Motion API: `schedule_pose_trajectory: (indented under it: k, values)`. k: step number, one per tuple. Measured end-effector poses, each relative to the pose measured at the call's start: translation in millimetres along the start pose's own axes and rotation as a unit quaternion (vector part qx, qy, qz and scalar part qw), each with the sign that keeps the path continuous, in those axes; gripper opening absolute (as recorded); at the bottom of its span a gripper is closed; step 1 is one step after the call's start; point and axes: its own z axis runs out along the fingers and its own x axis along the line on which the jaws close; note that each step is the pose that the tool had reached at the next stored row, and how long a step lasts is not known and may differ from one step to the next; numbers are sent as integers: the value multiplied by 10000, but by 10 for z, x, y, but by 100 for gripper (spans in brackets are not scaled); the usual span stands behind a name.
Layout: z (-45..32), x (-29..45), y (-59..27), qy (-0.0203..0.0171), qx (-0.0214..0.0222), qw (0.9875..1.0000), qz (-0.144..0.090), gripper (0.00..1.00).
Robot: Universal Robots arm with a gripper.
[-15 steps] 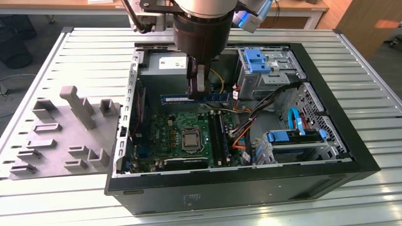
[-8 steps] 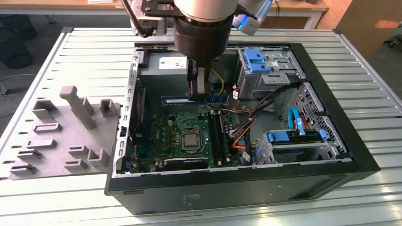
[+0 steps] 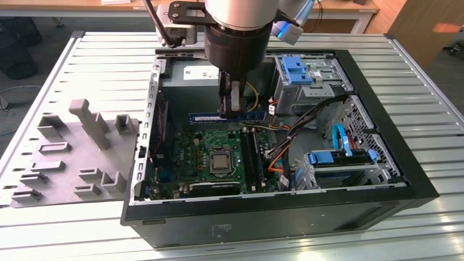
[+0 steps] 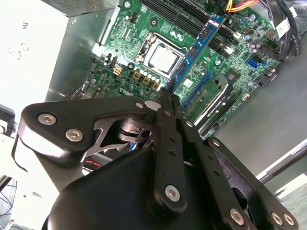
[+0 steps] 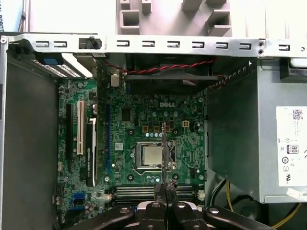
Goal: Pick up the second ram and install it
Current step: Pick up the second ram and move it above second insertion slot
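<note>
1. Where the slatted silver metal table [image 3: 406,70] reaches the exterior view's left, a grey moulded plastic fixture tray [image 3: 73,157] lies at 9 o'clock from the open black computer case [image 3: 290,217].
2. Green motherboard [image 3: 195,157] on the case floor, with a square silver processor [image 3: 219,161] near its middle. A silver power supply box [image 3: 192,79] sits at 12 o'clock from the board.
3. Black two-finger gripper [image 3: 230,110], hanging from the dark arm that enters at 12 o'clock. Its jaws are narrow and clamped on the second ram [image 3: 250,116], a slim, flat blue circuit-board stick with a pale label. The grip falls near mid-length. The stick is level, with its ends toward 9 and 3 o'clock. It is held clear of the board at 12 o'clock from the processor.
4. Long black slot strips [image 3: 250,157], at 3 o'clock from the processor, running from 12 to 6 o'clock. The second ram lies crosswise to them and is not seated.
5. Blue-tabbed grey metal drive bays [image 3: 297,70] and a bundle of orange and black cables [image 3: 279,157], between 1 and 4 o'clock from the board.
6. Second wrist view: the gripper [image 4: 165,96] closes on the second ram [image 4: 201,40], whose free half reaches out above the motherboard [image 4: 134,48], beside the processor [image 4: 165,57].
7. First wrist view: beyond the gripper [image 5: 165,189], the second ram [image 5: 163,139] appears edge-on as a thin line crossing the processor [image 5: 152,155].
</note>
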Motion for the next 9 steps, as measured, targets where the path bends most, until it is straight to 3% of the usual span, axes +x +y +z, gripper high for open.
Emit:
schedule_pose_trajectory:
  k: [9]
  values:
    - [19, 1, -2, 0, 0, 10000, -1, 12]
